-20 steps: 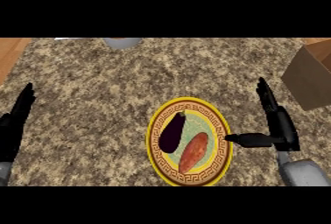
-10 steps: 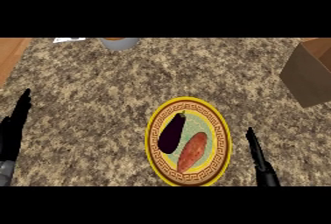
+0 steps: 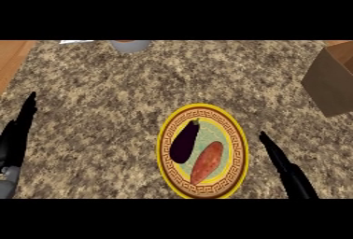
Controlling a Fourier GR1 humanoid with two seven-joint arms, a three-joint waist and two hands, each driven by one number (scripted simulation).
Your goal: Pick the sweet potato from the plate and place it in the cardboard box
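Two black robot hands, seen from steeply above, one at each side of the view. Right hand (image 3: pixel 286 169) at the lower right, coming up from the bottom edge, fingers straight and close together, pointing up and slightly left, open and holding nothing. Its fingertips level with the middle of the plate, just beside the plate's right rim, not touching it. Left hand (image 3: pixel 17 135) at the far left edge, likewise open and empty, fingers straight and pointing up, at rest, with a bit of grey forearm (image 3: pixel 5 184) below it, well apart from everything on the counter. Between the hands, much nearer the right one, a single round plate with a yellow rim and a brown key-pattern band (image 3: pixel 202 110), pale green in the centre, lying flat on the speckled brown and beige stone counter (image 3: pixel 103 102). On the plate, two vegetables side by side, both slanting from lower left to upper right. One long orange-brown sweet potato (image 3: pixel 207 162) on the plate's lower right part, the closer of the two to the right hand. One glossy dark purple aubergine (image 3: pixel 185 141) to its left and a little higher, stem end toward the top; contact between the two hard to judge. One brown cardboard box (image 3: pixel 334 79) at the upper right, partly cut off by the view's edge, well apart from the plate. One round grey vessel (image 3: pixel 130 45) at the top edge, left of centre, only partly visible. A strip of orange-brown wood (image 3: pixel 14 58) in the upper left corner, beyond the counter's edge.
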